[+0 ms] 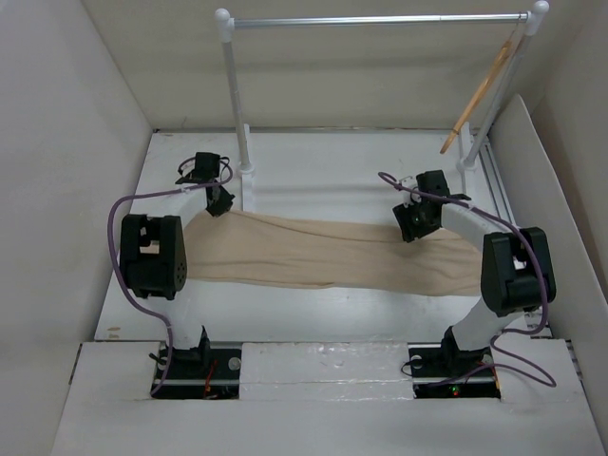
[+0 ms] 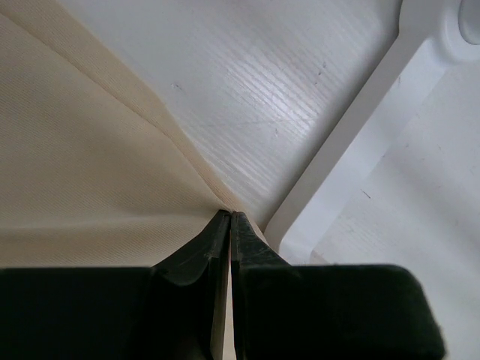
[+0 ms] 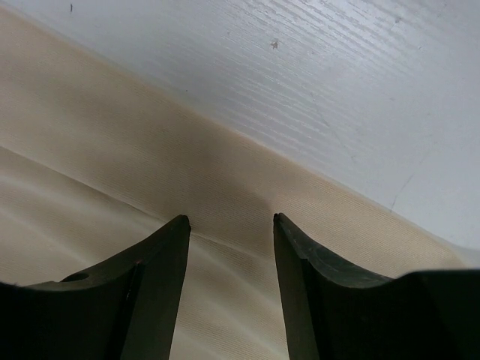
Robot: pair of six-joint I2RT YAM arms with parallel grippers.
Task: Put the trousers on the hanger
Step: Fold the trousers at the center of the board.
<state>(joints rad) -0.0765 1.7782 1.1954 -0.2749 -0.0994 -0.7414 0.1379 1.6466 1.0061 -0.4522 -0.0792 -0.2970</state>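
Observation:
The beige trousers lie stretched flat across the table between the two arms. My left gripper sits at their far left corner and is shut on the cloth's edge; in the left wrist view the jaws pinch the trousers at the corner. My right gripper is low over the far edge of the trousers on the right; in the right wrist view it is open with cloth under and between the fingers. The wooden hanger hangs slanted from the rail at the back right.
A white-posted rack with a silver rail stands at the back; its left post is just beside my left gripper and its flat white foot shows in the left wrist view. White walls enclose the table on three sides.

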